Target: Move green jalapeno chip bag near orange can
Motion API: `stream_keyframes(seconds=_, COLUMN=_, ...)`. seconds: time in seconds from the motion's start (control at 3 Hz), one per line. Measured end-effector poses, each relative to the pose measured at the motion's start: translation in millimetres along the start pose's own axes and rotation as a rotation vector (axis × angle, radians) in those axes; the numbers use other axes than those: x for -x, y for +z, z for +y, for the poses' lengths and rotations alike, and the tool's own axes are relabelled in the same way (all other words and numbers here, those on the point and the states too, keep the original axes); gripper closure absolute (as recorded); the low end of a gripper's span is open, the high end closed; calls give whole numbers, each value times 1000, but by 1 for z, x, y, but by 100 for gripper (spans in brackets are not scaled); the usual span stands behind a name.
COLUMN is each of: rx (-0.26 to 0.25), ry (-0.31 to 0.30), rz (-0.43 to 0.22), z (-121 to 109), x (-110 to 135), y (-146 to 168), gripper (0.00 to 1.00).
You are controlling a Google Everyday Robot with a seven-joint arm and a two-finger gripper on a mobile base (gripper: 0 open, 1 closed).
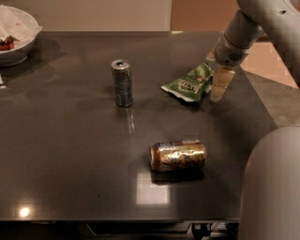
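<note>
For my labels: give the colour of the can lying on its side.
The can: orange-gold, pale swirls, camera view. The claw is beside the green bag.

Table: bowl; can; orange can; bag beside pincer.

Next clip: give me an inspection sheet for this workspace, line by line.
Surface: dark glossy table, light glare near the front edge.
Job's things: green jalapeno chip bag lies at back right; orange can lies on its side, front centre, apart from the bag.
Clutter: silver can upright; white bowl at the back left corner.
End effector: at the bag's right edge, low over the table.
Cables: nothing seen.
Surroundings: pale wall behind; robot body front right.
</note>
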State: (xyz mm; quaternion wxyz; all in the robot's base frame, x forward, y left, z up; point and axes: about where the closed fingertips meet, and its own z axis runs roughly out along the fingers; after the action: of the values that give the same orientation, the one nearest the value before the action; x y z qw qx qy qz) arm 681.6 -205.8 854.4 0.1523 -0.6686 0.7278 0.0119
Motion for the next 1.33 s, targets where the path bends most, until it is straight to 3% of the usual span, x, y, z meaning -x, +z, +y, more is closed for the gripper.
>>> stream_keyframes(seconds=0.33, rx=13, ry=-6, rz=-6, z=-9, x=2, y=8, gripper=18)
stream_keyframes(seconds=0.67, rx=20, ry=-15, rz=-18, z=-11, x=7, y=10, gripper=43)
stream_keyframes(seconds=1.33, rx=17, ry=-24, rz=-50, z=2, x=15, y=-5, gripper=87)
